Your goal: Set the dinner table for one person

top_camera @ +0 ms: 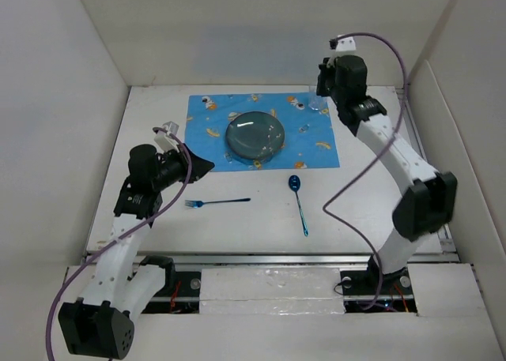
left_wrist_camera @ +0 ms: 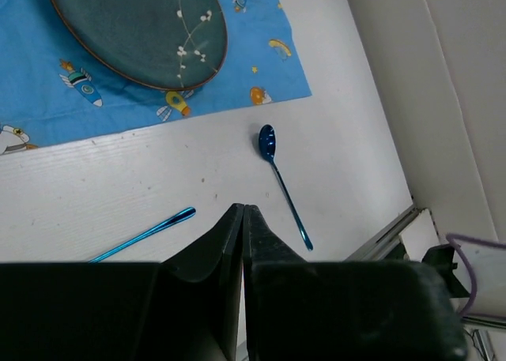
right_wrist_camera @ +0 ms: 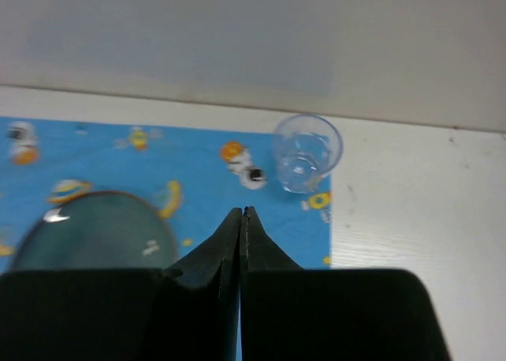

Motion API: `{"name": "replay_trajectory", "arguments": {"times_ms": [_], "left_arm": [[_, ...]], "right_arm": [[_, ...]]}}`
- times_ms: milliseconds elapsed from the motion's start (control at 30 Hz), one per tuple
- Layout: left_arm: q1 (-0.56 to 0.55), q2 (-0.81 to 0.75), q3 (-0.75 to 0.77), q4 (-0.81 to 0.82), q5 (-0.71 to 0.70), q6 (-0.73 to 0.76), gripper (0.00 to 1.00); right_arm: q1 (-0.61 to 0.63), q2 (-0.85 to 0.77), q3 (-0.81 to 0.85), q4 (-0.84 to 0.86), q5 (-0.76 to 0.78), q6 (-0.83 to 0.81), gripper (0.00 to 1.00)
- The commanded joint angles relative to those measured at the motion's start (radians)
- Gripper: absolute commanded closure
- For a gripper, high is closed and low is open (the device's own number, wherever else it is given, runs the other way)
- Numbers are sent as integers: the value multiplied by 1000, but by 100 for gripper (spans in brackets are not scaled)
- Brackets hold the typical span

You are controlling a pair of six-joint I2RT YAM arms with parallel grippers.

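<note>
Two pincers, left gripper (left_wrist_camera: 243, 209) and right gripper (right_wrist_camera: 241, 212), are pressed shut, empty, above the dinner table (top_camera: 237, 231), whose long axis runs left-right between white walls (top_camera: 63, 140). Nearer lie a fork (top_camera: 217, 202) and spoon (top_camera: 300, 204); beyond, a placemat (top_camera: 204, 140) carries a plate (top_camera: 257, 134), a glass (right_wrist_camera: 307, 152) at its far right corner.

White link segments on left arm (top_camera: 117, 254) and right arm (top_camera: 393, 149), black joint housings (top_camera: 423, 207), purple cables (top_camera: 348, 189), black tapered gripper fingers (left_wrist_camera: 207, 254)

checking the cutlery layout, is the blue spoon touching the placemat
Apart. The left wrist view shows a strip of bare dinner table between the blue spoon bowl and the near edge of the placemat.
</note>
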Motion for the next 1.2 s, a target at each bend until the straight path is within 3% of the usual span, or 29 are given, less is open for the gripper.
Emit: {"name": "replay_trajectory", "arguments": {"times_ms": [0,100,200,400,433,467,600,667,1000,1167], "left_arm": [[3,-29,12,50,18,3,100],[3,-55,4,53,28,3,100],[3,-60,2,53,31,1,100],[3,-75,1,54,36,1,100],[3,-77,2,56,37,0,100],[3,-77,1,56,39,1,98],[3,-77,1,60,48,3,71],[3,-77,1,57,45,1,69],[3,-72,-1,54,47,6,68],[3,-64,-1,56,51,5,68]], "right_arm": [[67,-224,-261,242,-89,123,100],[177,-420,-644,304,-105,227,100],[279,-501,-737,309,-44,235,100],[513,-658,-969,108,196,349,100],[532,-666,-1001,100,225,366,96],[549,-669,-1047,86,237,393,84],[572,-611,-1110,48,267,459,57],[572,-582,-1116,75,259,466,55],[538,-339,-1109,221,240,476,53],[538,-279,-1112,227,270,512,60]]}}
